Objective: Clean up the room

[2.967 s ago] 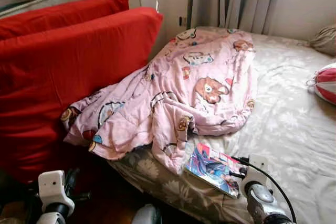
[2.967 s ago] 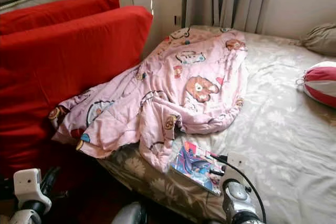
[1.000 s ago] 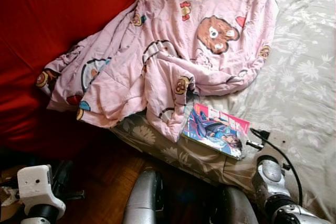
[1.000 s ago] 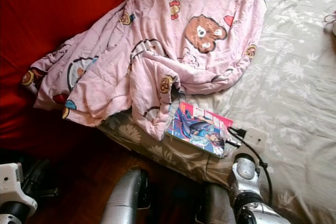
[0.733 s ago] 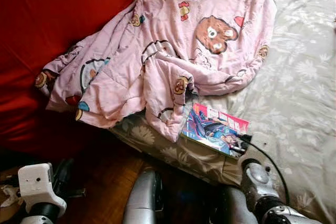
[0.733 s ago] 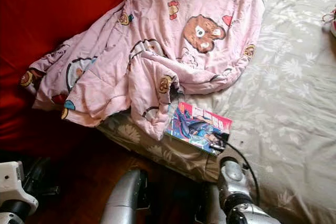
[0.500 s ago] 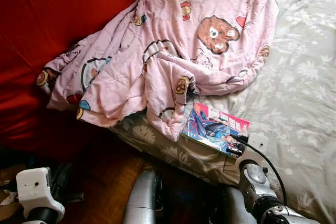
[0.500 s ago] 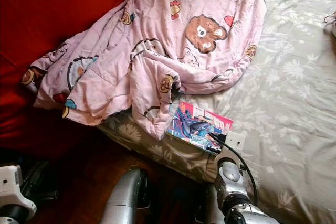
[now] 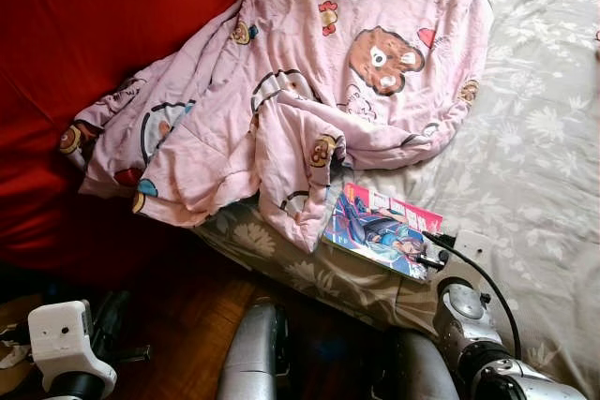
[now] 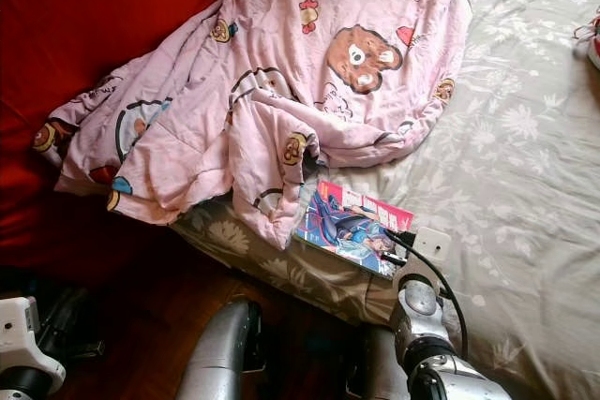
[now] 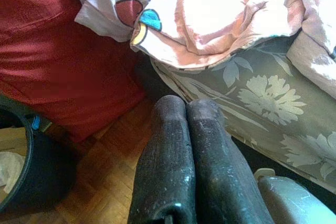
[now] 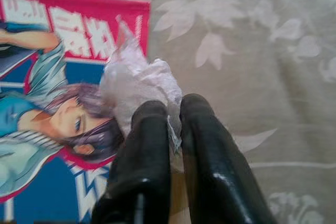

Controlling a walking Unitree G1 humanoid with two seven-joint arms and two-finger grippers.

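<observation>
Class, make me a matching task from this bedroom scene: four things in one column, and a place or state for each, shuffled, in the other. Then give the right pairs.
Column 1
1. pink blanket
2. comic book
3. right gripper
4. left gripper

Column 2
A. flat on the floral bed sheet, near the bed's edge
B. high above the wooden floor, fingers together
C. crumpled between the red cushion and the bed
D. pinching a crinkled clear wrapper

Pairs: 1-C, 2-A, 3-D, 4-B

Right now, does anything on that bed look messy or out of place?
Yes. A pink cartoon blanket lies crumpled, spilling over the edge of the bed against a red cushion. A comic book sits askew at the edge, and the right gripper pinches a crumpled clear wrapper on it.
</observation>
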